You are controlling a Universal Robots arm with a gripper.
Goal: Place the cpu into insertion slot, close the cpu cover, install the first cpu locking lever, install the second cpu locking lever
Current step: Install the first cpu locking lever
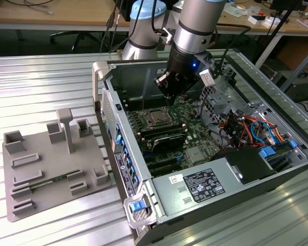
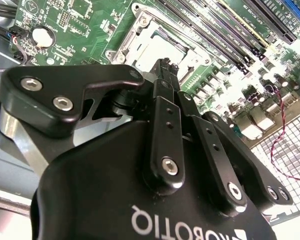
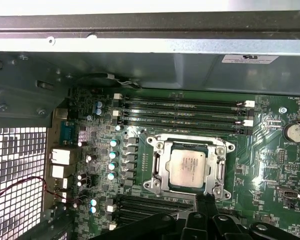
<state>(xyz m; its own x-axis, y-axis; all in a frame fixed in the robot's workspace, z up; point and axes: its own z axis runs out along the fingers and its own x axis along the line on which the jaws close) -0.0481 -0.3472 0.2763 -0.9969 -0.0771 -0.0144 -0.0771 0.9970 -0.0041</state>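
Tool (image 2: pixel 165 69): black, two-fingered, on the single arm. The fingers look pressed together with nothing between them. The tip is aimed down at one edge of the insertion slot (image 3: pixel 150 185) and sits close over it; contact cannot be told. Cpu (image 3: pixel 187 167): a silver-topped square lying flat inside the slot, and it looks seated. Cpu cover (image 3: pixel 188 145): a silver frame with a central window, lying down flat around the chip, whose top shows through the window. Locking lever, first and second: whether either is hooked under its catch cannot be told. Setting: a green circuit board (image 3: pixel 270 170) inside an open computer case (image 1: pixel 114 128), which rests on a ribbed metal tabletop (image 1: pixel 41 82). Long black memory slots (image 3: pixel 185 112) run just beside the socket. A grey holder tray (image 1: pixel 46 169) stands apart from the case, toward the exterior view's left. Step in hand, as judged: placing the chip and shutting the cover look done, so the work stands at the first locking lever. Requirement, as judged: the shut tip must meet a thin rod squarely, then press it down and sideways under its catch. The push must stay steady enough not to slip onto the memory slots or the small parts crowded round the socket.
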